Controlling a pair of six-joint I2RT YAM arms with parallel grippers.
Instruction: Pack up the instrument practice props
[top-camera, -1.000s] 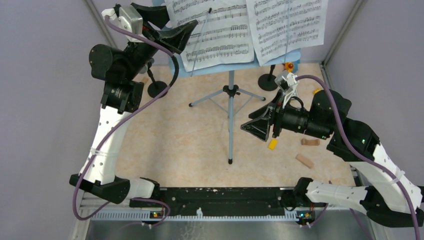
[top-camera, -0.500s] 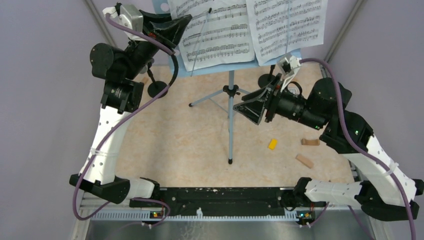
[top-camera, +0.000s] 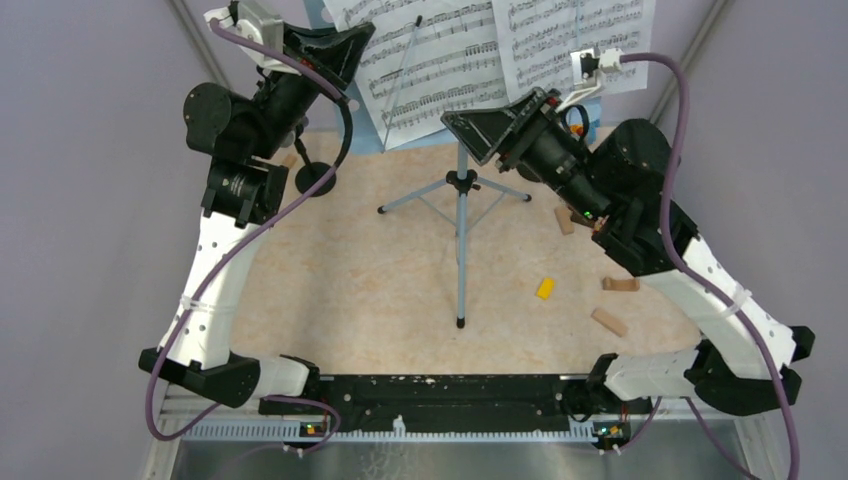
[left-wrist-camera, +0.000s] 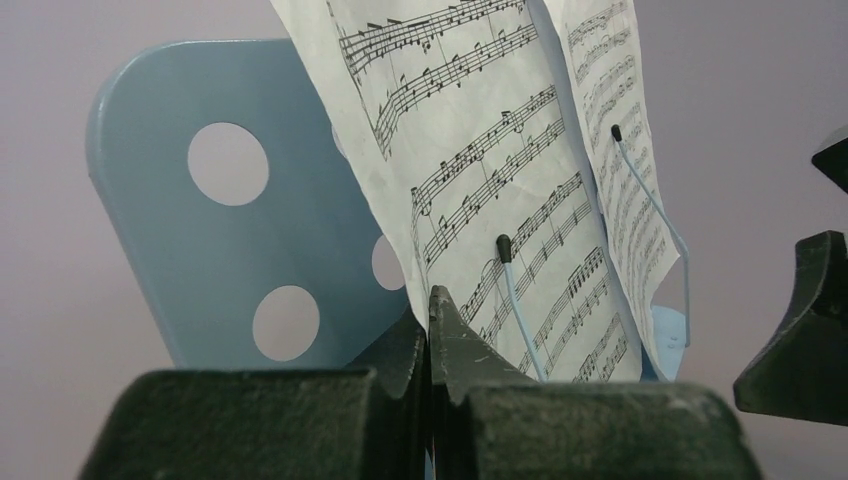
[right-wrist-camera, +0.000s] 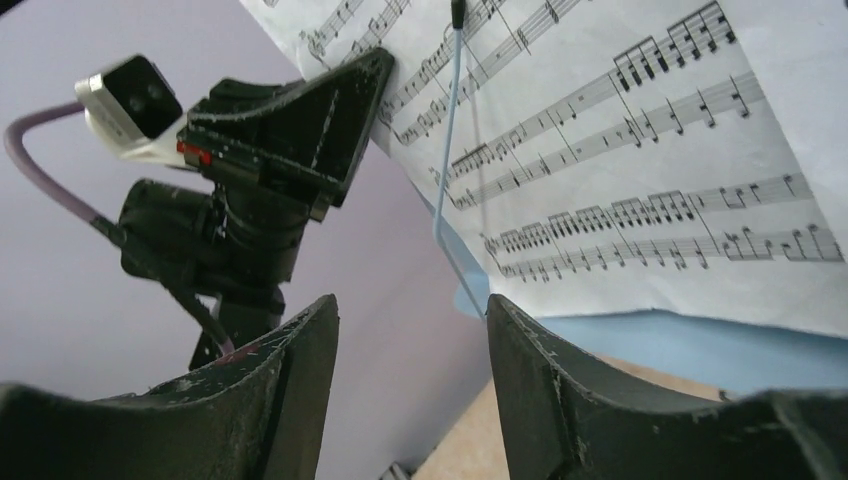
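Observation:
The light blue hole-punched music desk (left-wrist-camera: 180, 200) stands on light blue tripod legs (top-camera: 460, 200) at the back of the table. Two white music sheets rest on it, the left sheet (top-camera: 430, 70) and the right sheet (top-camera: 570, 45), each behind a thin blue wire holder (right-wrist-camera: 450, 120). My left gripper (top-camera: 350, 45) is shut on the left edge of the left sheet (left-wrist-camera: 480, 180), the paper pinched between its fingertips. My right gripper (top-camera: 470, 130) hangs open just below the desk's lower lip (right-wrist-camera: 700, 345), with nothing between its fingers (right-wrist-camera: 540, 380).
A black round-based mic holder (top-camera: 318, 180) stands left of the tripod. Small wooden blocks (top-camera: 610, 320) and a yellow piece (top-camera: 545, 288) lie on the right of the table. Grey walls close in on both sides and behind.
My left gripper has closed on the left sheet's edge, and the sheet now tilts. My right arm has risen and swung up and left, from mid-table to under the desk.

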